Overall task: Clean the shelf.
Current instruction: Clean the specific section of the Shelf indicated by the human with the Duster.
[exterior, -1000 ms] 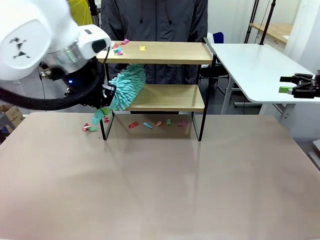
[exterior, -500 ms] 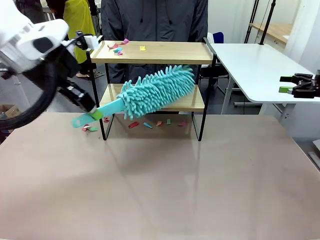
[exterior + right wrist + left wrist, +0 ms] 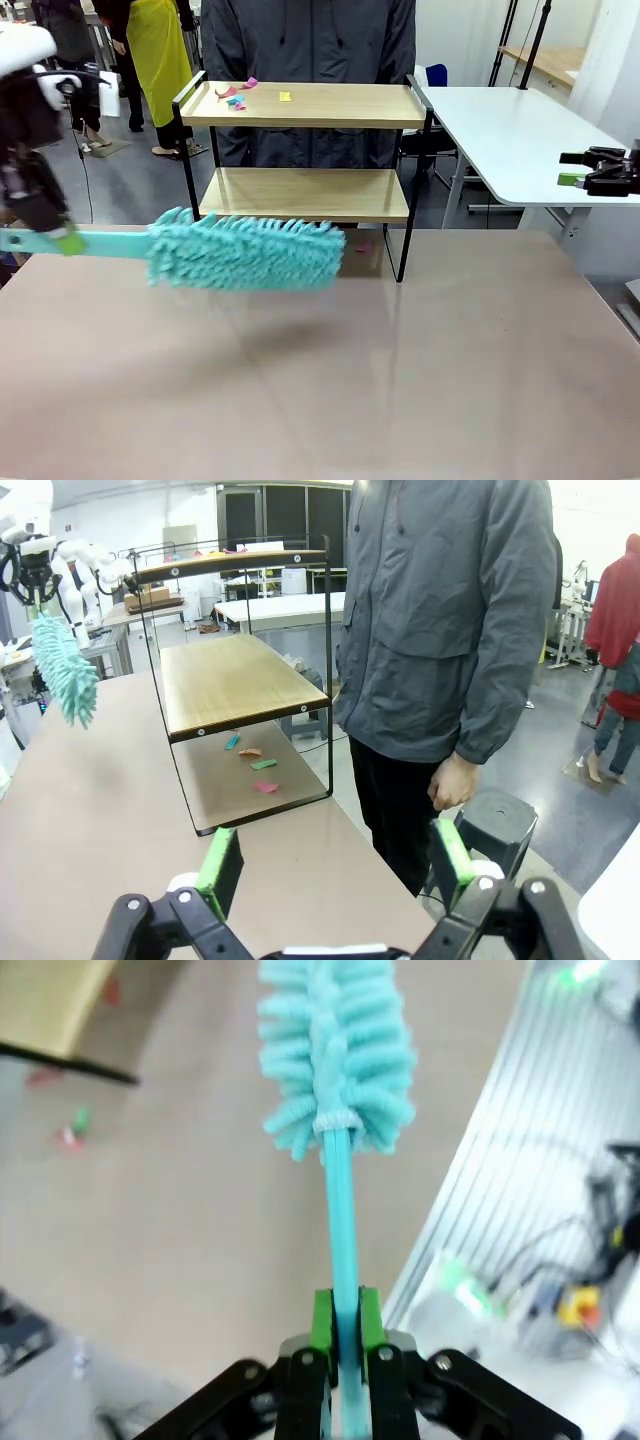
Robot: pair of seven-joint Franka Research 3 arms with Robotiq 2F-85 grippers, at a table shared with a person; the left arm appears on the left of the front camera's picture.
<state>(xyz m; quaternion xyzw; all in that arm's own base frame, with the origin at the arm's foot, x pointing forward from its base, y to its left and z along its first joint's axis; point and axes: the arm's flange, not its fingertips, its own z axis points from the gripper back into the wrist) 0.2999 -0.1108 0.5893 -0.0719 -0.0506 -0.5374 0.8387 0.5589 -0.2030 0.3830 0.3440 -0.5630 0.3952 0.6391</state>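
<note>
The shelf [image 3: 320, 195] stands at the table's far side, with a few paper scraps [image 3: 238, 96] on the left of its top board. A teal fluffy duster [image 3: 245, 253] hangs level over the table in front of the shelf's left half. My left gripper [image 3: 66, 240] is shut on the duster's handle at the far left. In the left wrist view my left gripper [image 3: 341, 1305] clamps the thin handle, and the duster head [image 3: 335, 1050] points away. My right gripper [image 3: 588, 172] hovers off to the right, and the right wrist view shows the right gripper [image 3: 335, 865] open with nothing in it.
A person [image 3: 310, 40] stands right behind the shelf. Scraps [image 3: 255, 762] lie on the table under the shelf [image 3: 240, 680], and more scraps [image 3: 68, 1136] lie beside its foot. A white side table [image 3: 510, 130] adjoins at the right.
My left arm pulled the duster out of the lower tier and swung it left; it now lies level over the table in front of the shelf. The right arm held still.
</note>
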